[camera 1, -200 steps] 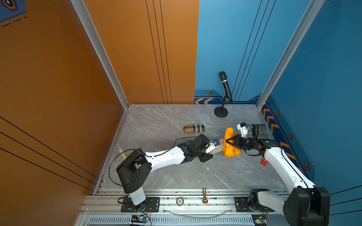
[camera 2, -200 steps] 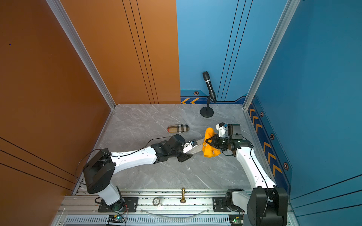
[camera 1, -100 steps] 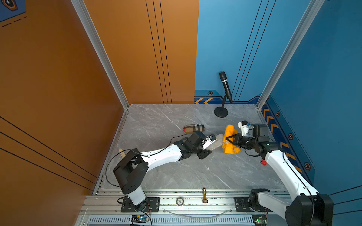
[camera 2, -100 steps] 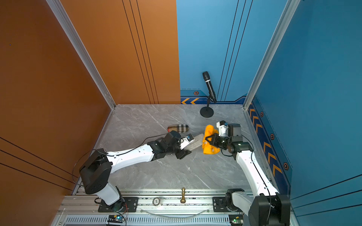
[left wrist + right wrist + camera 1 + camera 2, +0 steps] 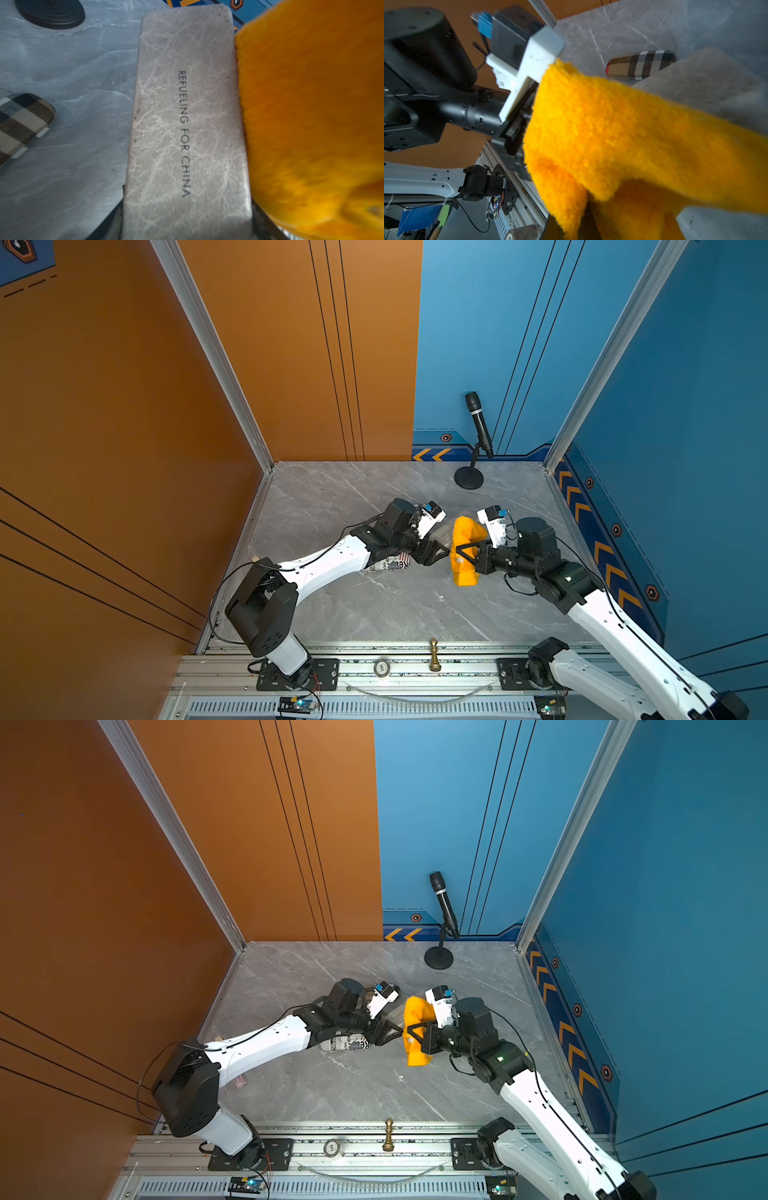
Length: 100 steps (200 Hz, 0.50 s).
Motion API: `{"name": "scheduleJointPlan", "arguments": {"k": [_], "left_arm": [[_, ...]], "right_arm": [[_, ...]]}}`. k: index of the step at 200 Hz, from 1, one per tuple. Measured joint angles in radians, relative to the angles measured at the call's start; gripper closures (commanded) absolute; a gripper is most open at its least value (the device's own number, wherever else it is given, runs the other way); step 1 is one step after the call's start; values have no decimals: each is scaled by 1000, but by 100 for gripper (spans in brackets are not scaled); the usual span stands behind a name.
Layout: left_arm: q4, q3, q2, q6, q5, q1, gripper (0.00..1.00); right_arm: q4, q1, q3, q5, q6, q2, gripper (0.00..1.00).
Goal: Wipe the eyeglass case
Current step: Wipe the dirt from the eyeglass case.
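Observation:
The eyeglass case (image 5: pixel 187 124) is a flat grey one printed with black letters. My left gripper (image 5: pixel 187 224) is shut on its near end and holds it above the table. In both top views the case (image 5: pixel 442 531) (image 5: pixel 395 1016) shows only as a sliver between the two grippers. A fluffy orange cloth (image 5: pixel 467 539) (image 5: pixel 417 1027) hangs from my right gripper (image 5: pixel 459 558), which is shut on it. The cloth (image 5: pixel 311 104) (image 5: pixel 633 135) lies against one long side of the case (image 5: pixel 706 83). The cloth hides only the tips of the right gripper (image 5: pixel 571 226).
A plaid case (image 5: pixel 20 124) (image 5: pixel 641 64) lies on the marble table behind the left wrist. A newspaper-print case (image 5: pixel 390 564) (image 5: pixel 347 1043) sits under the left forearm. A microphone stand (image 5: pixel 468 480) is at the back. A brass chess piece (image 5: pixel 434 655) stands on the front rail.
My left arm has swung toward the back with the case, uncovering the newspaper-print case and covering the plaid one. The right gripper has followed leftward with the cloth against the case.

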Motion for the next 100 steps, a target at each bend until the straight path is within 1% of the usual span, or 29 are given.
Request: {"name": "scheduleJointPlan", "arguments": {"k": [20, 41, 56, 73, 100], "left_arm": [[-1, -1, 3, -40, 33, 13, 71], [10, -5, 3, -72, 77, 26, 71], [13, -8, 3, -89, 97, 26, 71], [13, -8, 3, -94, 109, 26, 72], [6, -8, 14, -91, 122, 26, 72]], "right_arm": [[0, -39, 0, 3, -23, 43, 100], [-1, -140, 1, 1, -55, 31, 100], [-10, -177, 14, 1, -73, 28, 100], [-20, -150, 29, 11, -84, 31, 100], [-39, -30, 60, 17, -109, 60, 100]]}}
